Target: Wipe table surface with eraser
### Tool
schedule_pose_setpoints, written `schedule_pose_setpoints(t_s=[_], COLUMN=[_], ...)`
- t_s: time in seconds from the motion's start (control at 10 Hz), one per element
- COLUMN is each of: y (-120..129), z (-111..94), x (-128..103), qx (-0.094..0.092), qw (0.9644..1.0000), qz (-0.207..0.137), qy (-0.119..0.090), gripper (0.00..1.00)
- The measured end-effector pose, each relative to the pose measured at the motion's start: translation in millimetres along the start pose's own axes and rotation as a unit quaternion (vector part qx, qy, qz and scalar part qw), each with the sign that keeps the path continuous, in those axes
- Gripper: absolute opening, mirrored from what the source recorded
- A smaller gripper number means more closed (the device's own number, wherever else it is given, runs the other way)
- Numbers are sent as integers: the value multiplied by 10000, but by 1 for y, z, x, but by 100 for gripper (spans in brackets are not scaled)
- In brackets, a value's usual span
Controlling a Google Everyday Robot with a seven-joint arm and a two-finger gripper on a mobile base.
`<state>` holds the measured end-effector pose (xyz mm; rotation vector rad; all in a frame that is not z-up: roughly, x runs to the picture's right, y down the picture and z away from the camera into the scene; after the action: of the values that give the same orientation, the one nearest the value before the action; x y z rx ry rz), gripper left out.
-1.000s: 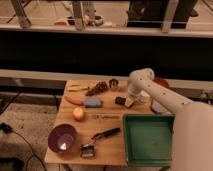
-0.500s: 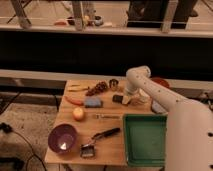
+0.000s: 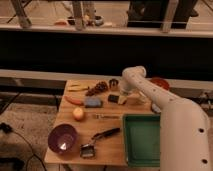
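Observation:
The eraser [image 3: 117,99], a small black block with a pale tan part, lies on the light-brown wooden table surface [image 3: 107,127] toward its back middle. My gripper [image 3: 122,94] points down from the white arm and is right at the eraser's right end, touching or just above it. The arm reaches in from the right foreground and hides part of the table's right side.
A blue pad [image 3: 92,102] lies just left of the eraser. Nearby are a carrot [image 3: 74,100], a banana [image 3: 77,87], a dark bunch [image 3: 97,88], a metal cup [image 3: 113,83], an orange fruit [image 3: 78,114], a fork [image 3: 105,116], a purple bowl [image 3: 62,137], a brush [image 3: 97,140] and a green tray [image 3: 142,139].
The gripper and the eraser have shifted a little to the left along the table, and the arm has swung slightly with them. Everything else has stayed put.

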<state>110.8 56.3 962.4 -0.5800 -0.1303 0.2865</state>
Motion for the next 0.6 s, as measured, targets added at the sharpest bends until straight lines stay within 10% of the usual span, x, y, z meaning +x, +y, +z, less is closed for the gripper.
schedule_pose_setpoints(t_s=[0.6], y=[46], z=[-17], x=[2], qx=[-22], qw=[9999], qz=[171], qy=[9], gripper=[0])
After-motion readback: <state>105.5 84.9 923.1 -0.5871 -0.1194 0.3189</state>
